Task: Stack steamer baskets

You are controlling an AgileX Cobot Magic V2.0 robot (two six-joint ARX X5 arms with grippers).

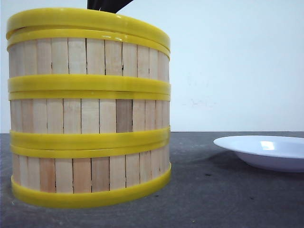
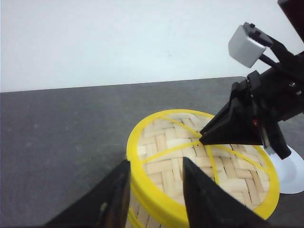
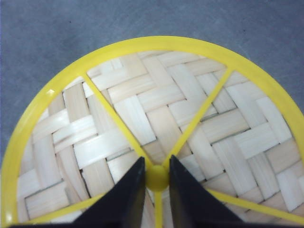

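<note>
Now three steamer baskets (image 1: 89,107) are being shown stacked on the worktop (image 1: 228,190), lid (image 3: 156,137) on top.
The lid's knob (image 3: 156,177) is being pinched by the right hand (image 3: 156,187); the left hand (image 2: 154,190) is being held apart clear of the lid.

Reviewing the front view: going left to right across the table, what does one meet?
Stack of three steamer baskets, capped by the woven lid → bare stretch of grey table → white plate, cut off by the right edge.
</note>
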